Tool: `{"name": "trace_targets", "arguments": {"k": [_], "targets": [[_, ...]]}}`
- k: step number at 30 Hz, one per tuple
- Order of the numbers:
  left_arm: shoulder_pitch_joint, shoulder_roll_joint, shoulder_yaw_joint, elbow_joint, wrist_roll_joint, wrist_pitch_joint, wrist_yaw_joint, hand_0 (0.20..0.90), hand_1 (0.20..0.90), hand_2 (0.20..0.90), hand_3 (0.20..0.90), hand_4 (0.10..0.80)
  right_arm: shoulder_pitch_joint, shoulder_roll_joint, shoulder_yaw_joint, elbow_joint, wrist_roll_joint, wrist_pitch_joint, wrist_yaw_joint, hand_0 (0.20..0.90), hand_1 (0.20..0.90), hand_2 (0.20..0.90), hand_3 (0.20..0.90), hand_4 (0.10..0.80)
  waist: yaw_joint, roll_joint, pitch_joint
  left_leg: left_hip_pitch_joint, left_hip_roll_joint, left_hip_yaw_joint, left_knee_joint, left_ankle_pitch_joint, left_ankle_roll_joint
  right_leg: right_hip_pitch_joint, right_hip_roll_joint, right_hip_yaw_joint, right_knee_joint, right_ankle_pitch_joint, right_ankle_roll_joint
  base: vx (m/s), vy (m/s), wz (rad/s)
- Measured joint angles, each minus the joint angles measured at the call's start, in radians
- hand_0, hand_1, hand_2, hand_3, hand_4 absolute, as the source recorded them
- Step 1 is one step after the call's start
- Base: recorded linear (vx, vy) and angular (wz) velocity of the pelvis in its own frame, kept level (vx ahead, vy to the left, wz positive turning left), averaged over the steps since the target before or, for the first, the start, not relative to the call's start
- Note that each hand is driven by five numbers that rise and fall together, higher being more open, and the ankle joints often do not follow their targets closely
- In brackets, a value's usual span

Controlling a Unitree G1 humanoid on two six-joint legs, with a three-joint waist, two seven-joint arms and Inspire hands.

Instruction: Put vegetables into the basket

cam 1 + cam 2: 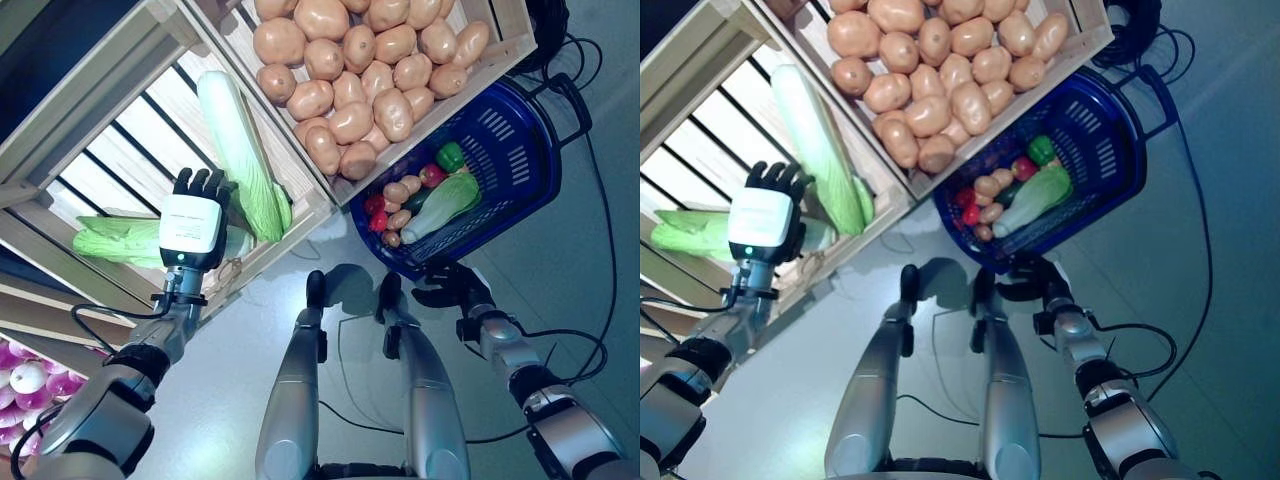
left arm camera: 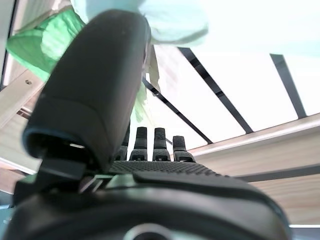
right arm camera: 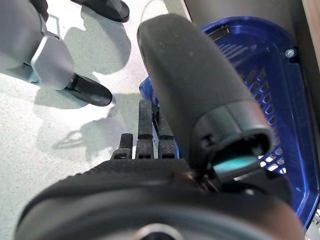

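My left hand (image 1: 193,228) is inside the slatted wooden crate (image 1: 150,130), its back toward the camera. It rests over a pale green napa cabbage (image 1: 112,241) lying across the slats. In the left wrist view its fingers (image 2: 155,145) are straight and the thumb (image 2: 95,85) stands against the cabbage (image 2: 37,45). A second long cabbage (image 1: 240,150) leans just right of the hand. The blue basket (image 1: 530,150) stands on the floor and holds a cabbage (image 1: 445,205), a green pepper (image 1: 450,156), red vegetables and small potatoes. My right hand (image 1: 452,285) is at the basket's near rim (image 3: 270,100), fingers straight.
The wooden stand's upper crate (image 1: 500,55) overhangs the basket's far side. The front rail (image 1: 290,225) of the slatted crate lies between my left hand and the basket. Grey floor (image 1: 590,280) stretches to the right of the basket.
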Motion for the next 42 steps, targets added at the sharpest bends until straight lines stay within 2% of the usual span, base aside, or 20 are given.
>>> {"name": "trace_targets", "arguments": {"k": [5, 9, 18, 28, 33, 37, 42], "targets": [[0.004, -0.039, 0.001, 0.049, -0.058, -0.002, -0.021, 0.900, 0.900, 0.900, 0.900, 0.800, -0.002, 0.000, 0.001, -0.003, 0.000, 0.002, 0.000, 0.900, 0.900, 0.900, 0.900, 0.800, -0.006, -0.002, 0.000, -0.003, 0.000, -0.001, -0.002, 0.000, 0.000, -0.002, 0.001, -0.001, -0.004, 0.000, 0.001, 0.000, 0.000, 0.00], [0.016, -0.054, 0.020, 0.054, -0.086, -0.004, 0.025, 0.900, 0.900, 0.900, 0.900, 0.800, -0.002, 0.000, 0.001, -0.003, 0.000, 0.002, 0.000, 0.900, 0.900, 0.900, 0.900, 0.800, -0.004, -0.010, 0.000, -0.012, 0.000, -0.002, -0.004, -0.001, 0.001, -0.011, 0.001, -0.001, -0.005, 0.000, 0.001, 0.000, 0.000, 0.00], [0.096, -0.051, 0.106, -0.073, -0.083, 0.001, 0.077, 0.900, 0.900, 0.900, 0.900, 0.800, 0.023, -0.004, -0.001, -0.044, 0.000, 0.003, -0.003, 0.900, 0.900, 0.900, 0.900, 0.800, -0.001, -0.014, 0.001, -0.023, -0.004, -0.018, -0.006, 0.004, -0.002, -0.020, -0.006, -0.022, 0.012, -0.013, -0.003, 0.009, -0.014, 0.05], [0.247, 0.004, 0.154, -0.264, -0.065, 0.052, 0.074, 0.900, 0.900, 0.900, 0.900, 0.800, 0.061, -0.014, -0.008, -0.087, 0.000, 0.003, -0.014, 0.900, 0.900, 0.900, 0.900, 0.800, 0.032, -0.013, 0.001, -0.028, -0.004, -0.026, -0.014, 0.003, -0.013, -0.040, -0.010, -0.030, 0.041, -0.035, -0.014, 0.006, -0.007, 0.03], [0.283, 0.032, 0.186, -0.341, -0.065, 0.075, 0.014, 0.900, 0.900, 0.900, 0.900, 0.800, 0.076, -0.016, -0.040, -0.088, 0.000, 0.002, -0.018, 0.900, 0.900, 0.900, 0.900, 0.800, 0.056, -0.012, 0.001, -0.033, -0.005, -0.028, -0.025, 0.009, -0.022, -0.051, -0.015, -0.040, 0.053, -0.043, -0.020, 0.015, -0.028, 0.06], [0.323, 0.090, 0.202, -0.415, -0.065, 0.079, -0.029, 0.900, 0.900, 0.900, 0.900, 0.800, 0.099, -0.019, -0.045, -0.103, 0.000, 0.001, -0.023, 0.900, 0.900, 0.900, 0.900, 0.800, 0.072, -0.011, 0.001, -0.033, -0.005, -0.045, -0.032, 0.013, -0.029, -0.052, -0.019, -0.058, 0.066, -0.060, -0.027, 0.020, -0.042, 0.12], [0.331, 0.120, 0.231, -0.474, -0.063, 0.079, -0.088, 0.900, 0.900, 0.900, 0.900, 0.800, 0.116, -0.029, -0.047, -0.103, 0.000, -0.008, -0.026, 0.900, 0.900, 0.900, 0.900, 0.800, 0.094, -0.005, 0.001, -0.033, -0.005, -0.053, -0.040, 0.019, -0.036, -0.052, -0.021, -0.075, 0.069, -0.066, -0.028, 0.027, -0.032, 0.06]]}}
